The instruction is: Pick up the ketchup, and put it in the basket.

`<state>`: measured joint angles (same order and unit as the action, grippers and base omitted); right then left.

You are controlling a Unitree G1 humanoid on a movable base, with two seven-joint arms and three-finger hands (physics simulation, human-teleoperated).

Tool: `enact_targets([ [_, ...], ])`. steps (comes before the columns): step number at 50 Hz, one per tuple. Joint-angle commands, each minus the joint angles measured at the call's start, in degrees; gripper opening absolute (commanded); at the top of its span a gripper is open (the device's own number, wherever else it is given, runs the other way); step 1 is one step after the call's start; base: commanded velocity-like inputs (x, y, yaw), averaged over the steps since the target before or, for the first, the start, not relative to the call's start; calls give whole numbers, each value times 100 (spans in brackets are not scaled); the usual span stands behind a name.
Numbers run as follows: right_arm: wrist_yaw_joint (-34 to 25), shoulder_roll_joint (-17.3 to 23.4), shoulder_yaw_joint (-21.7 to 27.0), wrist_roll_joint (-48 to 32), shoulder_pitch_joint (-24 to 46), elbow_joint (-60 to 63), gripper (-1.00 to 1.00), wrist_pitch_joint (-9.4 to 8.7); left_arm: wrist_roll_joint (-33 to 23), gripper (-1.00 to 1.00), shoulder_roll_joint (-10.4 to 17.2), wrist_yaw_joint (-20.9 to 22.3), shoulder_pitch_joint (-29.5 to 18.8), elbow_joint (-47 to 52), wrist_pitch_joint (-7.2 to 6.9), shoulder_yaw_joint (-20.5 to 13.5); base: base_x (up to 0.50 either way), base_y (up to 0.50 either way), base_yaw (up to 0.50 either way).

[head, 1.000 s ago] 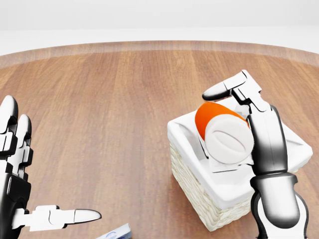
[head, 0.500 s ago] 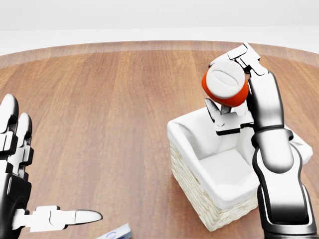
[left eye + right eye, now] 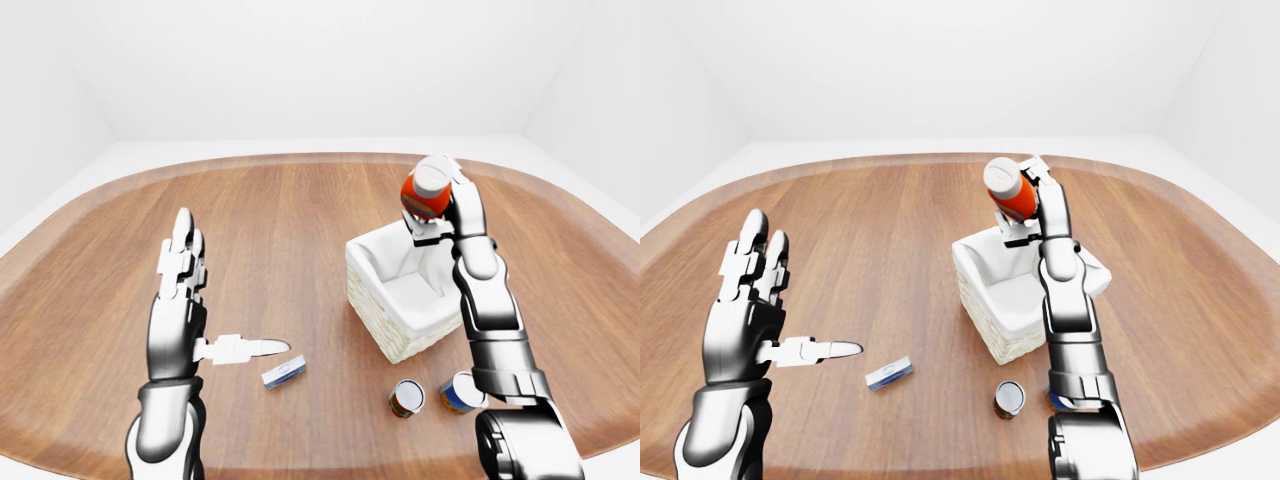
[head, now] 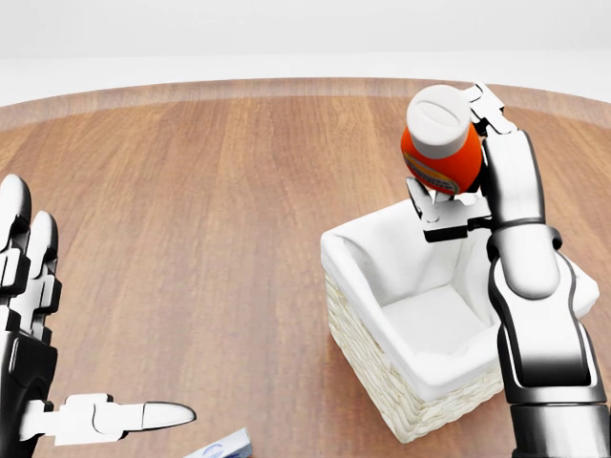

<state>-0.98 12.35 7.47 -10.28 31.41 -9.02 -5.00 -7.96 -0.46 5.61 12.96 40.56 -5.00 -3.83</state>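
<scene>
The ketchup (image 4: 442, 145) is a red bottle with a white cap, tilted with the cap up and toward the camera. My right hand (image 4: 460, 162) is shut on it, fingers behind the bottle and thumb under it. It hangs in the air over the far rim of the basket (image 4: 355, 260), a white wicker box with a white liner and nothing inside. My left hand (image 3: 225, 290) hovers open over the wood table at the left of the left-eye view, fingers up and thumb pointing right, holding nothing.
A small blue and white box (image 3: 284, 372) lies on the table near my left thumb. Two cans (image 3: 406, 398) (image 3: 460, 392) stand just below the basket in the left-eye view. The round wooden table (image 3: 300, 210) ends in a curved edge all around.
My right hand has risen with the ketchup, from low inside the basket to above its far rim, and the bottle has tipped more upright. The left hand stays put.
</scene>
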Motion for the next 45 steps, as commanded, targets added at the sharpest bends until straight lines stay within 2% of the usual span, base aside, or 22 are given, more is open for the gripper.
enact_targets([
  [1,224,44,10,66,97,-424,-100,0,-8,100,1,-5,-17,74,0,13,0,0,0],
  [7,260,6,-2,47,19,-546,-100,18,-12,100,7,-1,-11,31,0,1,0,0,0],
  [11,310,-42,-42,8,-4,-824,-100,255,-11,100,3,-8,-30,3,0,-13,0,0,0],
  [14,314,-38,-21,43,-7,-914,-100,311,-24,100,4,-13,-40,29,0,4,0,0,0],
  [21,296,-12,1,56,-57,-702,-100,173,-32,100,9,-31,-55,-45,0,17,0,0,0],
  [28,325,5,16,65,-35,-785,-100,221,-40,100,15,-53,-86,-80,0,25,0,0,0],
  [34,335,106,54,61,149,-886,-100,126,-18,100,17,-47,-99,-103,0,-9,0,0,0],
  [37,340,147,68,68,197,-977,-100,154,-10,100,15,-43,-87,-103,0,-12,0,0,0],
  [42,374,231,73,54,410,-1366,-100,271,-23,100,18,-49,-95,-107,0,5,0,0,0],
  [45,428,304,67,36,647,-2000,-100,549,1,100,17,-52,-65,-204,0,-28,0,0,0],
])
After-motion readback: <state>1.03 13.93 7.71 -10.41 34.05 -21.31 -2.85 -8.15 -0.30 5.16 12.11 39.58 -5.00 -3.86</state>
